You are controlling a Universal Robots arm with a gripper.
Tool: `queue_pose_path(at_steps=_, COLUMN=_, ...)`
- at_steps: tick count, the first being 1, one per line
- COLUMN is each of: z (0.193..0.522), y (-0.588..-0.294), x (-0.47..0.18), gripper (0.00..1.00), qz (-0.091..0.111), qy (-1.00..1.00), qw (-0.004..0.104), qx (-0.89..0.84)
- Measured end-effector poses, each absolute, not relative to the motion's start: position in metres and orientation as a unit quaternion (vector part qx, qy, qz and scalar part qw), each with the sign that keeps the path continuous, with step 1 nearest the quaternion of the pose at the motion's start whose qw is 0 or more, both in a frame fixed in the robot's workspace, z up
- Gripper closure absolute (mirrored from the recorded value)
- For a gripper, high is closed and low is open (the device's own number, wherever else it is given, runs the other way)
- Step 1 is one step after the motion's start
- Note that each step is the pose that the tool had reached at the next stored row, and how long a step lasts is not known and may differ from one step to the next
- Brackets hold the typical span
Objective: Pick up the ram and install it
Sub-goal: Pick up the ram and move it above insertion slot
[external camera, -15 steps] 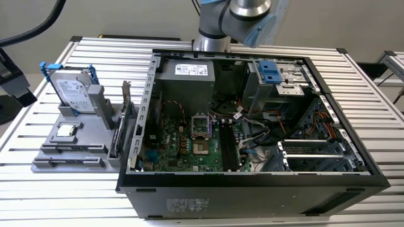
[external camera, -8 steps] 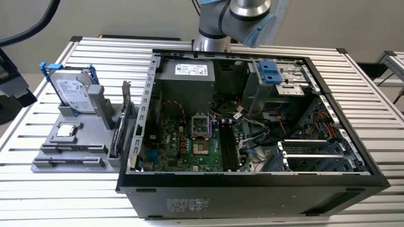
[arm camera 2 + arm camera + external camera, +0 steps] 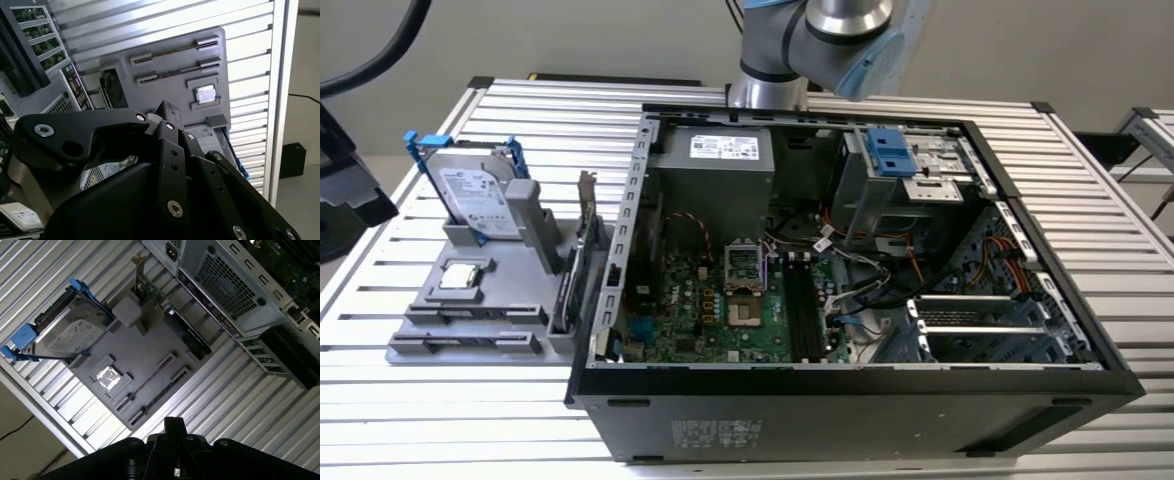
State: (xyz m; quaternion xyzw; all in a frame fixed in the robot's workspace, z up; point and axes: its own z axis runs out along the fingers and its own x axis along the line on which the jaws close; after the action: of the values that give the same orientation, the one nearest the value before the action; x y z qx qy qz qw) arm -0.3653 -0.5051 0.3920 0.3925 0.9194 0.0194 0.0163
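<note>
A grey holder tray [image 3: 420,335] lies on the slatted table at the exterior view's left of the open computer case [image 3: 854,400]. In the tray's narrow slot beside the processor chip runs a thin strip seen edge-on, which I take for the ram [image 3: 474,314] [image 3: 146,381] [image 3: 177,70]; its colour does not show. My black gripper [image 3: 173,426] [image 3: 167,116] hangs high above the tray in both wrist views. It is shut, its fingertips together and nothing between them. The long black memory slots [image 3: 801,310] on the motherboard hold nothing.
On the tray stand a silver hard drive in a blue frame [image 3: 470,190] [image 3: 65,330], a processor chip [image 3: 460,278] [image 3: 107,377] and a dark expansion card with a metal bracket [image 3: 591,250] [image 3: 165,305]. The arm [image 3: 827,40] rises behind the case. Cables cross the case interior.
</note>
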Motion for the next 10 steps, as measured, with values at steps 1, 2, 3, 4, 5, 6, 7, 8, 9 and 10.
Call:
queue_pose_path(at_steps=1, z=0.3919, y=-0.5051, x=-0.3653, gripper=1.00, qz=0.019, qy=0.917, qw=0.016, qx=0.397)
queue_pose_path(at_steps=2, z=0.3919, y=-0.5051, x=-0.3653, gripper=1.00, qz=0.019, qy=0.915, qw=0.016, qx=0.402)
queue_pose_path(at_steps=3, z=0.3919, y=-0.5051, x=-0.3653, gripper=1.00, qz=0.019, qy=0.913, qw=0.017, qx=0.407)
queue_pose_path(at_steps=4, z=0.3919, y=-0.5051, x=-0.3653, gripper=1.00, qz=0.019, qy=0.911, qw=0.017, qx=0.412)
queue_pose_path(at_steps=5, z=0.3919, y=-0.5051, x=-0.3653, gripper=1.00, qz=0.019, qy=0.909, qw=0.017, qx=0.416)
queue_pose_path(at_steps=6, z=0.3919, y=-0.5051, x=-0.3654, gripper=1.00, qz=0.019, qy=0.907, qw=0.017, qx=0.421)
queue_pose_path(at_steps=7, z=0.3919, y=-0.5051, x=-0.3654, gripper=1.00, qz=0.019, qy=0.904, qw=0.017, qx=0.426)
queue_pose_path(at_steps=8, z=0.3919, y=-0.5051, x=-0.3654, gripper=1.00, qz=0.019, qy=0.902, qw=0.017, qx=0.431)
queue_pose_path(at_steps=9, z=0.3919, y=-0.5051, x=-0.3654, gripper=1.00, qz=0.019, qy=0.900, qw=0.017, qx=0.435)
queue_pose_path(at_steps=10, z=0.3920, y=-0.5051, x=-0.3655, gripper=1.00, qz=0.019, qy=0.898, qw=0.017, qx=0.440)
